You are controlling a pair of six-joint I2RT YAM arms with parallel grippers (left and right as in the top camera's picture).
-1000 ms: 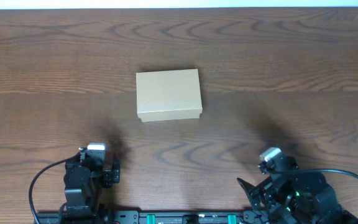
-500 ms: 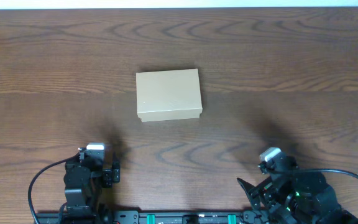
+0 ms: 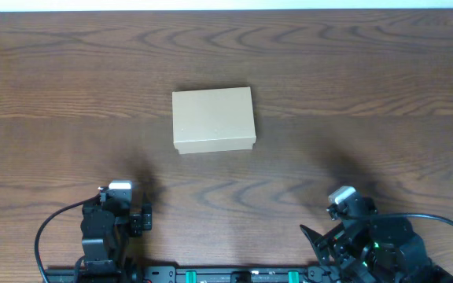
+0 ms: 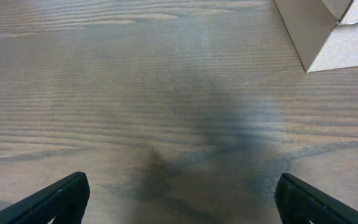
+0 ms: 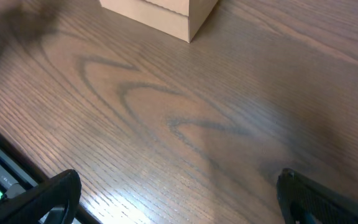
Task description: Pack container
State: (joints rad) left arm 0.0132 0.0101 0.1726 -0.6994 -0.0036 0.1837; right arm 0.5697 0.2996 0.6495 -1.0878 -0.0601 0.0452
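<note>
The container is a small tan cardboard box with its lid shut, lying on the wooden table near the middle. Its corner shows at the top right of the left wrist view and at the top of the right wrist view. My left gripper is open and empty, low near the front edge at the left. My right gripper is open and empty, near the front edge at the right. Both are well short of the box. No blue flat item is in view.
The dark wood table spreads around the box. The arm bases and a black rail with cables line the front edge.
</note>
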